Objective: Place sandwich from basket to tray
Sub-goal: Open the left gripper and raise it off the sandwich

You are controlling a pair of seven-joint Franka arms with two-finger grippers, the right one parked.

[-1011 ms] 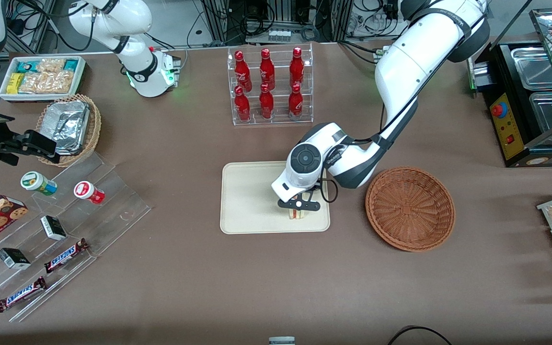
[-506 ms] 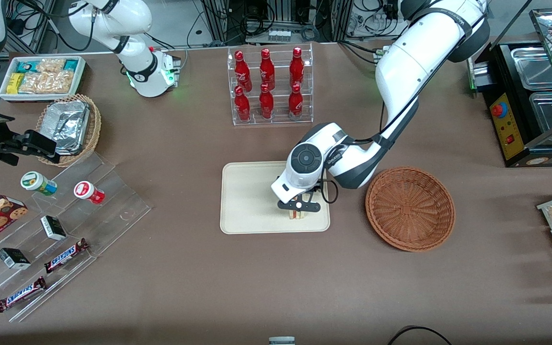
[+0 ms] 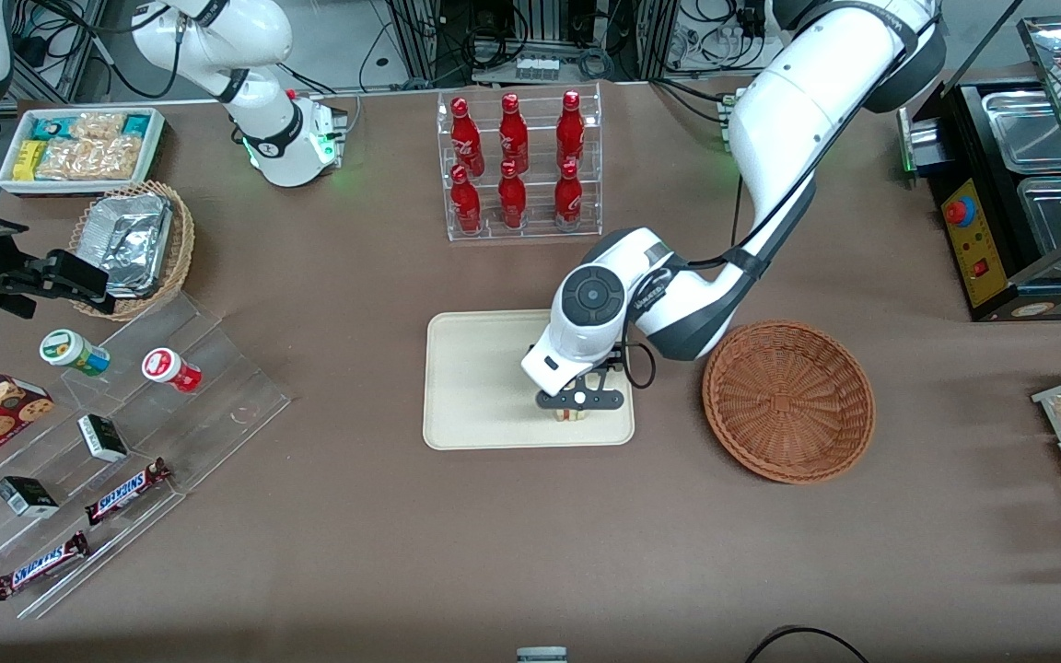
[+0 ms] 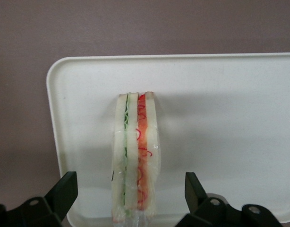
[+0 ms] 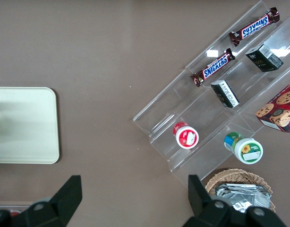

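Front view first: the pincer (image 3: pixel 573 406) hangs low over the tray (image 3: pixel 475 387), at the part of it nearest the basket (image 3: pixel 788 401) and close to the rim nearer the camera. Just a sliver of the sandwich (image 3: pixel 571 414) peeks out beneath the black fingers, sitting on the tray. The basket lies on the brown surface (image 3: pixel 530 534) beside the tray, toward the working arm's end, with nothing showing inside it. Farther from the camera than the tray stands a clear rack of red bottles (image 3: pixel 517 166). Toward the parked arm's end sits a stepped acrylic stand (image 3: pixel 125 442) with snack bars and small tubs.

Left wrist view: the sandwich (image 4: pixel 135 161) stands on its edge on the tray (image 4: pixel 220 118), white bread slices with a green layer and a red-orange layer facing up. The pincer's fingers (image 4: pixel 64 191) are spread wide, one on each side of the wedge, clearly apart from it, nothing gripped.

Right wrist view: two rounded corners of the tray (image 5: pixel 27 125) show on the surface, well apart from the acrylic stand (image 5: pixel 220 94) with its two Snickers bars (image 5: pixel 213 67).
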